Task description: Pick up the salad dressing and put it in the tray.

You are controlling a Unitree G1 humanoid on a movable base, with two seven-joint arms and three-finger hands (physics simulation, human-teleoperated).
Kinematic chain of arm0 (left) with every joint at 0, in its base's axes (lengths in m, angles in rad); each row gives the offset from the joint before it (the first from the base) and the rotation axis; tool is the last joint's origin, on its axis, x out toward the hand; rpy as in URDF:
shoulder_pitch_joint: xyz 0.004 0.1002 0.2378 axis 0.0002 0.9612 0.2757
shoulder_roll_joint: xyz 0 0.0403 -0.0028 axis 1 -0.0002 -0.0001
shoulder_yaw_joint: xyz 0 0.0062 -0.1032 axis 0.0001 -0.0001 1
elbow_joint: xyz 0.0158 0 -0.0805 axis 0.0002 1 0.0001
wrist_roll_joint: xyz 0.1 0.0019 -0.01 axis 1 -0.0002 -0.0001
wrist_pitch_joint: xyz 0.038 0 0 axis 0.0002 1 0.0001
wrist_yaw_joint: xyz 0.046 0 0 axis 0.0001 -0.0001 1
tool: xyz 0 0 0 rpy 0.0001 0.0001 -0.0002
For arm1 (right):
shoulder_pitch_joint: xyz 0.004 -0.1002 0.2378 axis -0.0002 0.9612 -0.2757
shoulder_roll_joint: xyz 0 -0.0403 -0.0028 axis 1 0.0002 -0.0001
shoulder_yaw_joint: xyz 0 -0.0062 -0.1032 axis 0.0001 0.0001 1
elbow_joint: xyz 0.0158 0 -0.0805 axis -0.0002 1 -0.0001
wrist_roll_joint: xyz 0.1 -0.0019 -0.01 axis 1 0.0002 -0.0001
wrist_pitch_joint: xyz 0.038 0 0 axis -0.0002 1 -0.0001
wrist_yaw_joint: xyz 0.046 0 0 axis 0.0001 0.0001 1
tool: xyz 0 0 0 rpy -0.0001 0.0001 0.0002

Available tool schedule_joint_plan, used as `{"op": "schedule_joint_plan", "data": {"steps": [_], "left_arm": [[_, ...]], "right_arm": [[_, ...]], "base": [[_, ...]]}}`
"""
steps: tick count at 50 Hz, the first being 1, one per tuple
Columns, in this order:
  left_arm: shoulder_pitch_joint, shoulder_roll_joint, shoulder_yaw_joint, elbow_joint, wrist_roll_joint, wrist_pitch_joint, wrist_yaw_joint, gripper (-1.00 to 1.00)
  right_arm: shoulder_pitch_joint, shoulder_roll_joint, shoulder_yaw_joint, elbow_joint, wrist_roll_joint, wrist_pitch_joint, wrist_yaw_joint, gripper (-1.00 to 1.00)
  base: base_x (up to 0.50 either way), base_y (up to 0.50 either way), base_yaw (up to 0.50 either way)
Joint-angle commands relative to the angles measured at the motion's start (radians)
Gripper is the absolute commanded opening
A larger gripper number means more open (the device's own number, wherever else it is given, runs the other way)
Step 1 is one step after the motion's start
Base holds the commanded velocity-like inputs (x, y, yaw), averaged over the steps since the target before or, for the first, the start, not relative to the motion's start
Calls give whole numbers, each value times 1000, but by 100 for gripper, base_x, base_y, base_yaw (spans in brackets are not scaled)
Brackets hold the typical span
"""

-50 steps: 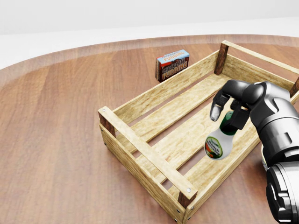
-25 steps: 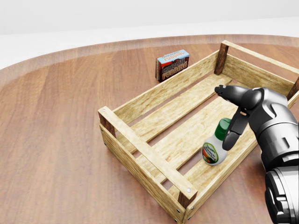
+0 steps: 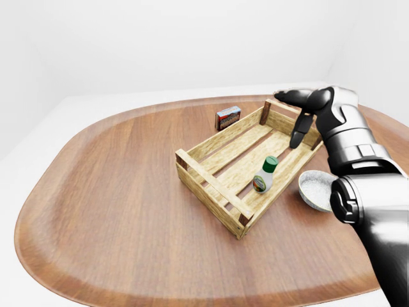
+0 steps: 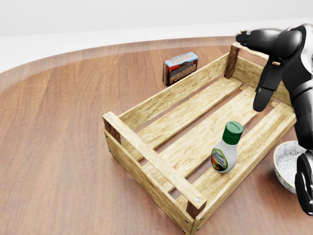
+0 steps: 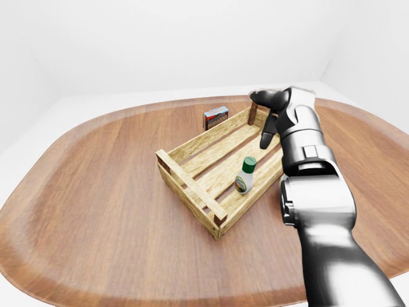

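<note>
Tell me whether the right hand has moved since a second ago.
Yes. In the head view the right hand has risen off the salad dressing toward the tray's top-right corner post, fingers open. The bottle stands upright inside, free.

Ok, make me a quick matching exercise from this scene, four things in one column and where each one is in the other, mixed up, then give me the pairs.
Things:
1. salad dressing
2. pudding box
3. white bowl
4. right hand

Places:
A. on the table outside the tray's right side in the head view
B. raised over the tray's top end in the head view, fingers open
C. upright on the slats inside the tray
D. on the table above the tray in the head view

Pairs: 1-C, 2-D, 3-A, 4-B
</note>
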Motion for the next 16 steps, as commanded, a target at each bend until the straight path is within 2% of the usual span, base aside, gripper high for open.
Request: {"op": "schedule_joint_plan", "data": {"steps": [1, 5, 16], "left_arm": [[0, 3, 3, -8, -12, 0, 7, 100], [0, 5, 0, -9, -14, 0, 12, 100], [-2, 10, -1, -14, -24, 0, 21, 100]], "right_arm": [[-93, -88, -28, -228, -115, 0, 0, 100], [-99, -137, -61, -346, -150, 0, 0, 100], [-135, -183, -115, -570, -183, 0, 0, 100]], "base": [[0, 0, 0], [0, 0, 0], [0, 0, 0]]}}
